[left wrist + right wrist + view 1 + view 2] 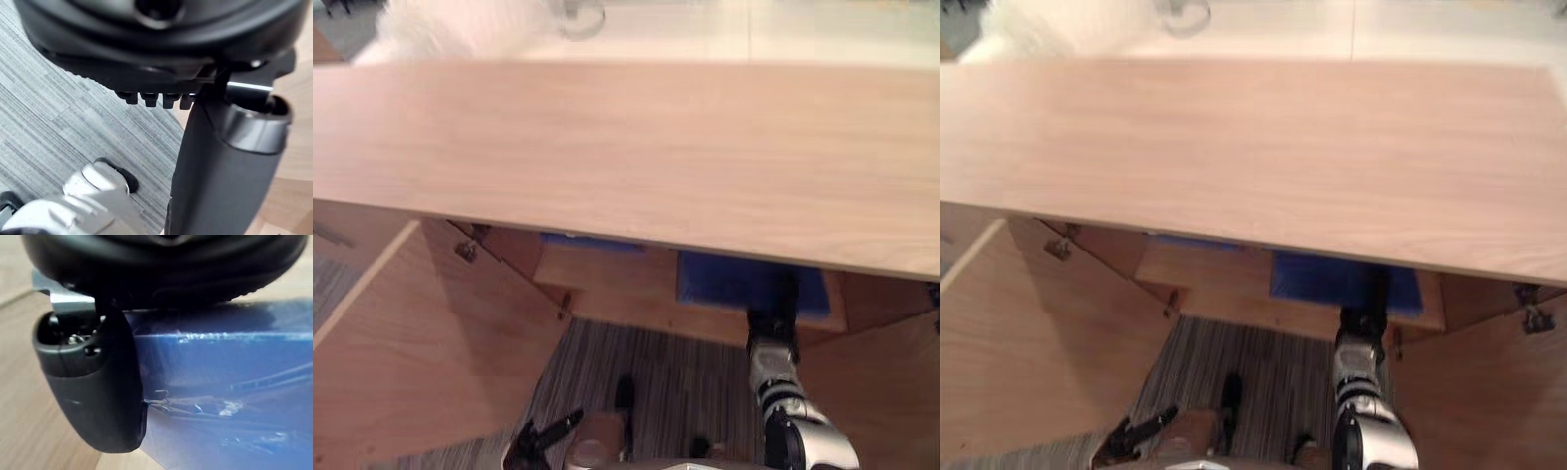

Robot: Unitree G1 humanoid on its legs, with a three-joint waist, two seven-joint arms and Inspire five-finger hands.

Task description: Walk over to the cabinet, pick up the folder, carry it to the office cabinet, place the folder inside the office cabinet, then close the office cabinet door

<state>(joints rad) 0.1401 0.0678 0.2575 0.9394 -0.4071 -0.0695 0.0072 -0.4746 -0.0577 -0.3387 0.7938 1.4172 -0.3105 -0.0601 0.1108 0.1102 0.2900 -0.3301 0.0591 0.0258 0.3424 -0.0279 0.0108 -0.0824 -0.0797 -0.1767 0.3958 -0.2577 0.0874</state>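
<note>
Right hand (93, 382) is reached in under the cabinet top (626, 147), and from its wrist view the thumb lies flat against the edge of the folder (220, 382). The fingers are out of sight, so I honestly can't tell if it's gripping or just resting there. The folder itself lies flat on the shelf (607, 284) inside the cabinet, lower right of centre in the head views, with its near edge close to the shelf's front lip. My worry: if the thumb has any bite on it when I back the arm out, that slick cover slides along and the folder tips off the lip onto the carpet (636, 372). Lifting the wrist too early could also knock it into the underside of the top. And a folder poking past the lip would jam the right door (881, 392) or the left door (411, 343), both standing open. The folder looks deep blue and glossy, plastic-ish, with shiny creases catching the light, thick and probably stiff. Left hand (543, 436) hangs at the lower left, fingers loose, holding nothing.
</note>
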